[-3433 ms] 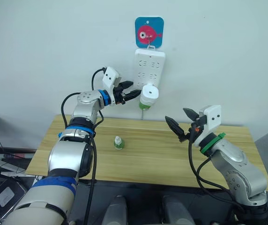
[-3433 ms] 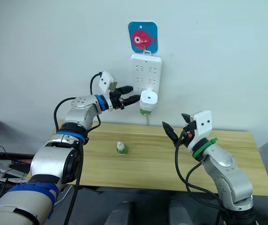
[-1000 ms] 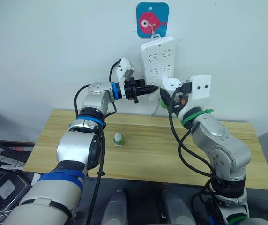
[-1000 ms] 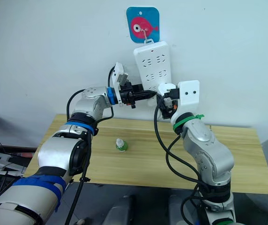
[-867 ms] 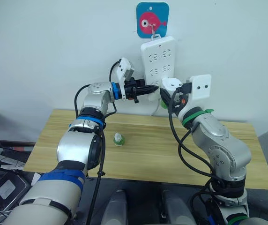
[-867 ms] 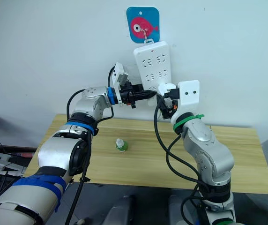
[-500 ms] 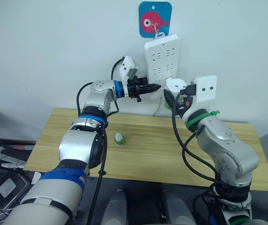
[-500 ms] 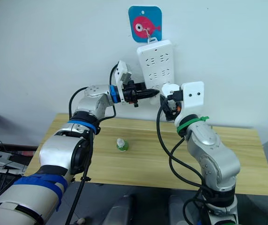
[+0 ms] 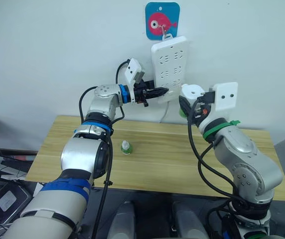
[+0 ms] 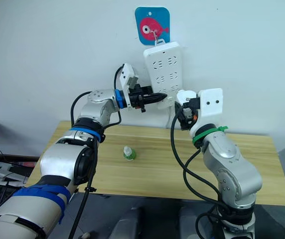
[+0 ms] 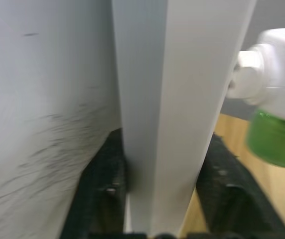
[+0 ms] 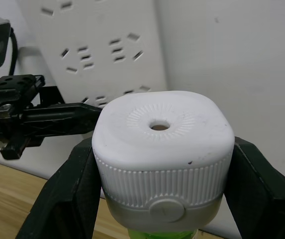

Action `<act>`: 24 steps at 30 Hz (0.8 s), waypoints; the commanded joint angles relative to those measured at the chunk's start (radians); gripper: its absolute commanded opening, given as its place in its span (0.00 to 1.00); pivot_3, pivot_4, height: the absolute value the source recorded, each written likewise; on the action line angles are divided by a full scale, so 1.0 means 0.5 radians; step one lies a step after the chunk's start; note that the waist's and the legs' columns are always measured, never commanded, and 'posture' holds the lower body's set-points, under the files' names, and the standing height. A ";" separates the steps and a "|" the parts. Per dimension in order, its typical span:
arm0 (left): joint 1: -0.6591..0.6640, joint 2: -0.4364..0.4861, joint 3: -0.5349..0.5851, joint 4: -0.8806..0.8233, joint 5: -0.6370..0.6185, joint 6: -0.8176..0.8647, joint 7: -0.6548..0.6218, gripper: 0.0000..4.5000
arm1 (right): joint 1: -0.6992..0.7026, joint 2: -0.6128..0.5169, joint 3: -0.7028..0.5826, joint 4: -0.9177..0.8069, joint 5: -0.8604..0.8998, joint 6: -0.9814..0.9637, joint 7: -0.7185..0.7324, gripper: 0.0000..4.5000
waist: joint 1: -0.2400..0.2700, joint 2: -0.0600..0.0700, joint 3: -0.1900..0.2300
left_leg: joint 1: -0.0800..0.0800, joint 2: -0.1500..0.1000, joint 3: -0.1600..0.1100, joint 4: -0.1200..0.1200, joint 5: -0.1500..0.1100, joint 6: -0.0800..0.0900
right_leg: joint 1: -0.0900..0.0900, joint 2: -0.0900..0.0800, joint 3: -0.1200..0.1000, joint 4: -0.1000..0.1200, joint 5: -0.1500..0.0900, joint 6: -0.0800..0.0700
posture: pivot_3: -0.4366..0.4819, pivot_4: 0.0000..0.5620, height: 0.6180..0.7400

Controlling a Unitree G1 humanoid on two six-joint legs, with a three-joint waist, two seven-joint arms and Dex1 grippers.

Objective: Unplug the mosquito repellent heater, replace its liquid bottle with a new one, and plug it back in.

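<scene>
The white mosquito repellent heater (image 12: 162, 134), with a green liquid bottle (image 11: 277, 139) under it, is clamped between my right gripper's (image 9: 192, 101) two fingers. It hangs just off the lower right corner of the white power strip (image 9: 168, 64) on the wall. My left gripper (image 9: 161, 91) is shut on the strip's lower left edge, and its black fingers (image 11: 102, 179) press on both sides of the strip. A small spare green bottle (image 9: 126, 148) with a white cap stands upright on the wooden table (image 9: 157, 162), left of centre.
The power strip hangs tilted from a hook on a blue plaque with a pink fish (image 9: 161, 21). Its white cable (image 9: 165, 113) drops behind the table's far edge. A white wall backs the table closely.
My right gripper has carried the heater rightward, away from the power strip's face. The left gripper has closed around the strip. The camera has shifted a little.
</scene>
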 commanded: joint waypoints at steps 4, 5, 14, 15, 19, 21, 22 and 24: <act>0.004 0.079 0.050 -0.045 -0.034 0.012 -0.013 0.93 | 0.005 -0.003 -0.092 -0.059 0.012 -0.103 0.043 0.66 | -0.001 0.000 0.000 | -0.004 0.000 0.003 0.002 0.000 0.000 | -0.010 0.001 0.001 0.009 0.000 0.000 | 0.46 0.41 1.00; 0.015 0.092 0.052 -0.053 -0.035 0.015 -0.017 1.00 | 0.010 -0.006 -0.099 -0.050 0.013 -0.115 0.052 0.66 | -0.002 0.000 0.000 | -0.004 0.000 0.004 0.003 0.000 0.000 | -0.010 0.002 0.002 0.010 0.000 0.000 | 0.46 0.41 1.00; 0.386 0.378 0.101 -0.478 -0.122 0.211 -0.062 1.00 | 0.070 0.016 -0.295 0.045 0.135 -0.199 0.162 0.66 | -0.097 0.002 0.000 | 0.001 0.003 0.005 0.008 0.000 0.000 | -0.017 0.009 0.008 0.030 -0.001 -0.001 | 0.48 0.41 1.00; 0.482 0.409 0.112 -0.617 -0.144 0.252 -0.049 1.00 | 0.060 0.033 -0.334 0.062 0.164 -0.196 0.164 0.66 | -0.106 0.003 0.001 | 0.003 0.005 0.005 0.007 0.000 0.000 | -0.017 0.009 0.009 0.034 -0.001 -0.002 | 0.49 0.41 1.00; 0.788 0.482 0.141 -1.114 -0.215 0.381 0.048 1.00 | 0.030 0.079 -0.448 0.114 0.259 -0.175 0.153 0.66 | -0.087 0.004 0.002 | 0.002 0.018 -0.001 0.004 0.000 0.000 | -0.021 0.007 0.004 0.039 -0.002 -0.004 | 0.51 0.41 1.00; 0.930 0.503 0.161 -1.374 -0.265 0.465 0.106 1.00 | 0.024 0.095 -0.500 0.141 0.312 -0.164 0.152 0.66 | -0.073 0.004 0.002 | 0.000 0.019 -0.001 0.003 0.000 0.000 | -0.021 0.007 0.005 0.038 -0.002 -0.004 | 0.52 0.41 1.00; 1.001 0.500 0.163 -1.524 -0.306 0.533 0.129 1.00 | 0.021 0.115 -0.536 0.154 0.353 -0.151 0.140 0.66 | -0.057 0.004 0.002 | 0.000 0.018 -0.002 0.002 0.000 0.000 | -0.021 0.006 0.005 0.038 -0.002 -0.004 | 0.52 0.41 1.00; 1.169 0.479 0.135 -1.874 -0.382 0.662 0.178 1.00 | 0.001 0.167 -0.633 0.190 0.455 -0.124 0.098 0.66 | -0.040 0.005 0.002 | 0.000 0.017 -0.003 0.002 0.000 0.000 | -0.021 0.006 0.005 0.036 -0.002 -0.004 | 0.53 0.42 1.00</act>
